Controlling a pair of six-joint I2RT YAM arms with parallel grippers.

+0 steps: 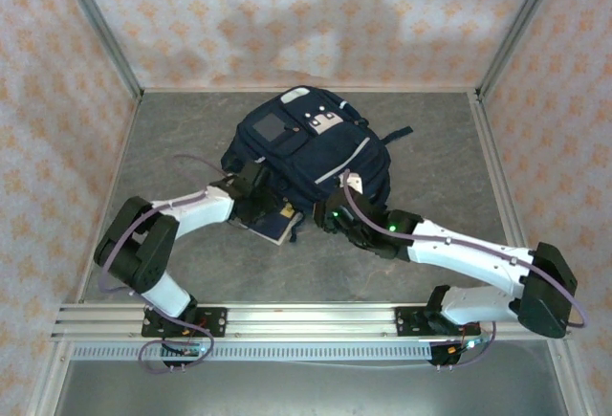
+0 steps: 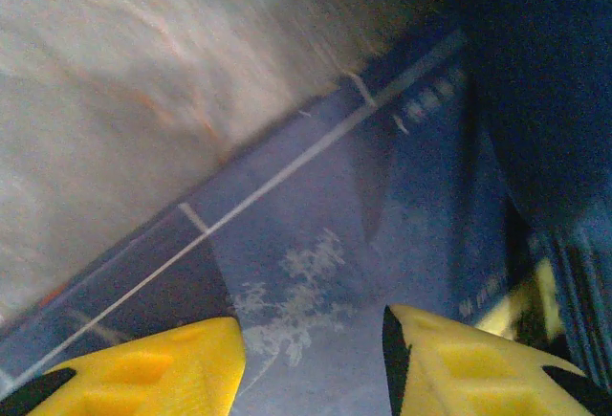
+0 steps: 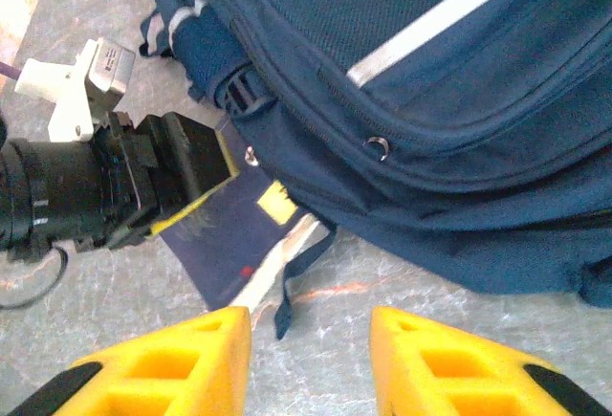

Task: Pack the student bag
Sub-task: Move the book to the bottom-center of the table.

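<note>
One bulky fabric student bag (image 1: 308, 153); flat glossy book (image 1: 274, 226).

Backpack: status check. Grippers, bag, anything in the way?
Left gripper at the blue book, grip unclear. Right gripper open, empty, over the table. Backpack lying front up. Book pokes out at its near edge.

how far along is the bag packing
Nothing looks packed yet: the dark blue book lies on the table against the student bag. In hand: the left gripper is down over the book, jaws apart; the right gripper hovers empty beside it. Left: getting the book inside the bag.
</note>
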